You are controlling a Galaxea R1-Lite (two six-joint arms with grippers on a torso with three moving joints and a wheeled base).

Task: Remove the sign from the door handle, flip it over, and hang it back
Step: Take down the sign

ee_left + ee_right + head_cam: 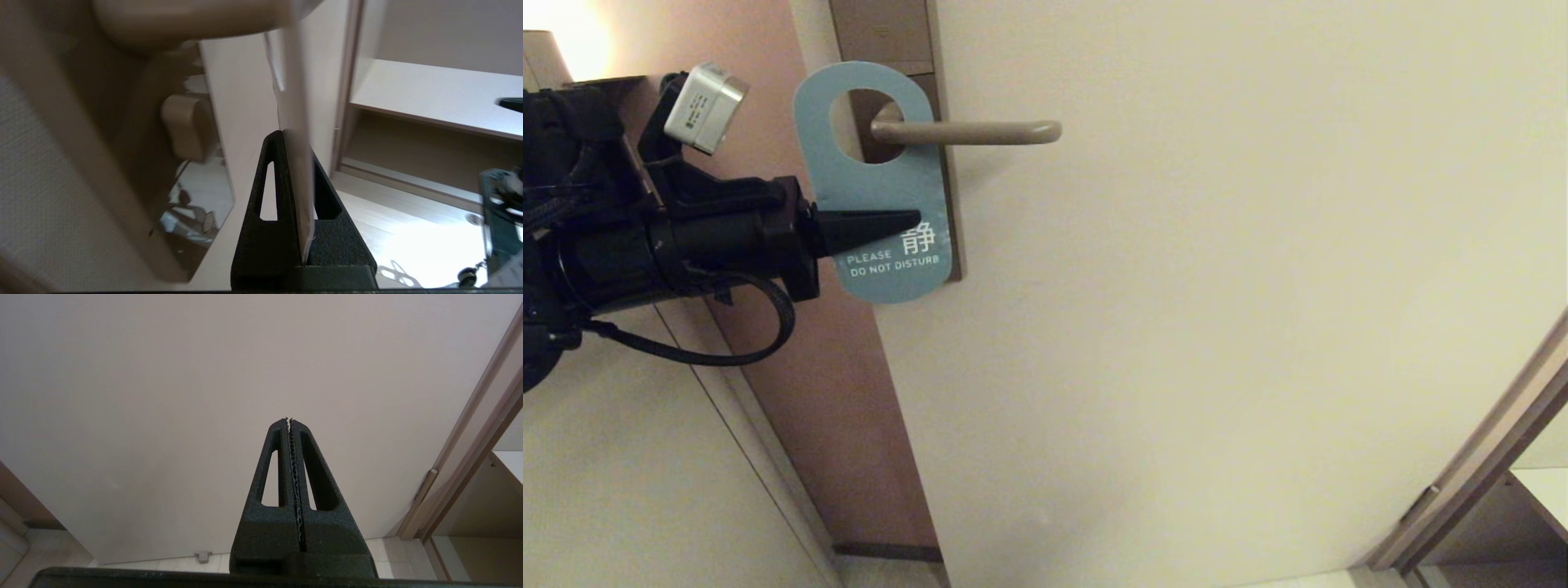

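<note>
The sign [874, 196] hangs on the door handle [980, 131], blue side out, reading "PLEASE DO NOT DISTURB". The lever passes through its oval hole. My left gripper [913, 219] comes in from the left and is shut on the sign's lower half. In the left wrist view the sign [296, 134] shows edge-on, clamped between the black fingers [274, 183], with the door handle [192, 20] close above. My right gripper [289, 421] is shut on nothing, facing the plain door low down; it is outside the head view.
The handle sits on a tall brown lock plate [882, 33] at the edge of the cream door [1217, 327]. A brown wall panel [792, 343] lies left of the door. A door frame and shelf [1494, 506] stand at the lower right.
</note>
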